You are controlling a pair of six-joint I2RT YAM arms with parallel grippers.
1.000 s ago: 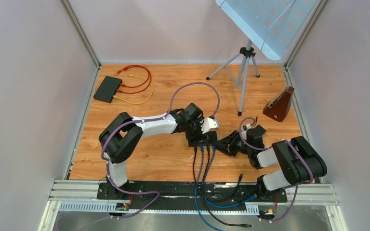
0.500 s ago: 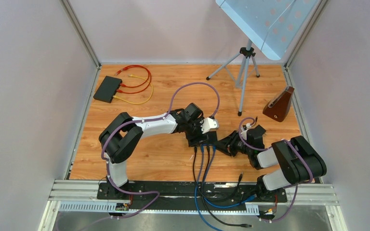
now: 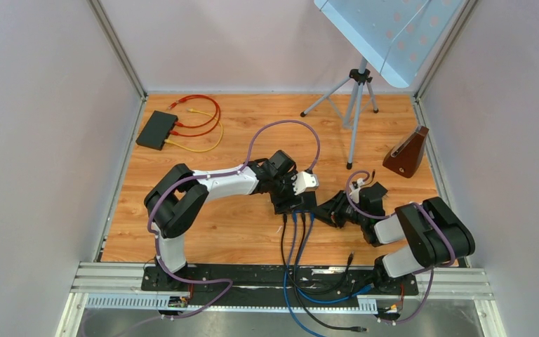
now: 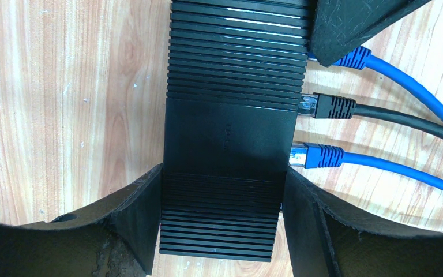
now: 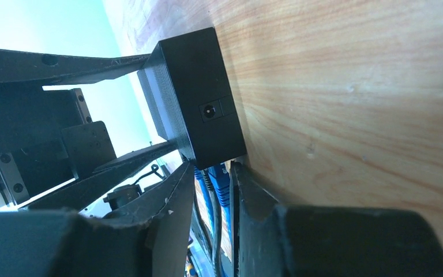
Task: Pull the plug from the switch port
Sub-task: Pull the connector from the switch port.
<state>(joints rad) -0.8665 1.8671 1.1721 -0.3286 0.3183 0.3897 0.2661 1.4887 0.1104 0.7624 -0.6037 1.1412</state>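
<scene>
Centre of table — switch, one, black, ribbed, rigid. Judged light enough to slide, and it is clamped across its flanks by left gripper. Plugs along its 3 o'clock side in the left wrist view, three: upper blue plug, black plug, lower blue plug, all seated. Handling, judged: hard shell, brittle latch tab, limp cable; take hold at the ribbed boot, press the tab, draw straight out, never by the cable. Jaws of right gripper stand narrow about the upper blue plug — whether they actually pinch it cannot be told. Toward 10 o'clock, spare switch, one; toward 1 o'clock, tripod, one.
</scene>
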